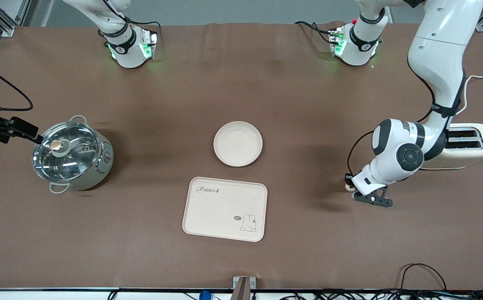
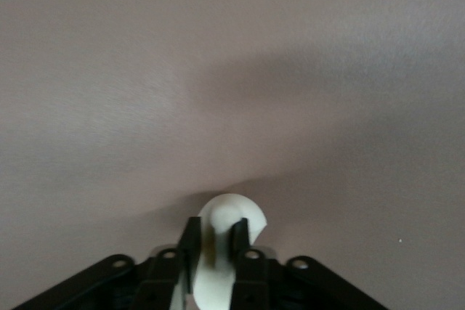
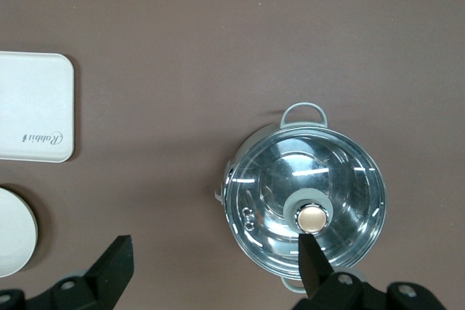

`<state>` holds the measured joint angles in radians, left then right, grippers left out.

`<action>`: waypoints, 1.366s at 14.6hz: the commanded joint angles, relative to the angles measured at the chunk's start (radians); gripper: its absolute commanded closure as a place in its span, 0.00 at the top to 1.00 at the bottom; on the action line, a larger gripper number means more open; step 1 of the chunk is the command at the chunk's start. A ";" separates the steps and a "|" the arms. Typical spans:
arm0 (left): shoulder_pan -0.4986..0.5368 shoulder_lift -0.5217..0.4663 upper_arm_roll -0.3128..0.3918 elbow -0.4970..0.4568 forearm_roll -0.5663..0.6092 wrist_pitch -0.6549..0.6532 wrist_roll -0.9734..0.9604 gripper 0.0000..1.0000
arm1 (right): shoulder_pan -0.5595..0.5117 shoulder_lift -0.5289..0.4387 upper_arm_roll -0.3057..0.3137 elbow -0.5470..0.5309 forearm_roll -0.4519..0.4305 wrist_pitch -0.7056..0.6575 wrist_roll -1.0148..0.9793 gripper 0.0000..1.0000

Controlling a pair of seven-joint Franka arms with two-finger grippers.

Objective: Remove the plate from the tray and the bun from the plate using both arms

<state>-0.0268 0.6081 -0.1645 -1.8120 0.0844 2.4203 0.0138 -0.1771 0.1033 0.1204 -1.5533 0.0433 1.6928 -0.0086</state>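
My left gripper (image 2: pixel 215 241) pinches the bun (image 2: pixel 231 217) low over bare table, at three o'clock from the empty plate (image 1: pixel 237 143), itself off the tray (image 1: pixel 225 208). Release comes next. My right gripper (image 3: pixel 211 263) waits, spread, over the pot (image 3: pixel 305 201).

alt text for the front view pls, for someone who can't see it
The left claw holds the bun low over bare table near a toaster. The empty plate sits on the table just above the empty tray. The right claw hovers open over a lidded steel pot.
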 commanded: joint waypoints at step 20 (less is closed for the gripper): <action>0.001 -0.467 0.031 0.335 -0.003 -0.775 0.009 1.00 | 0.045 0.001 -0.002 0.024 -0.054 -0.024 0.021 1.00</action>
<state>-0.0270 0.1901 -0.1555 -1.4817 0.0843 1.7337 0.0184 -0.1389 0.1035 0.1204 -1.5420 0.0160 1.6845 -0.0074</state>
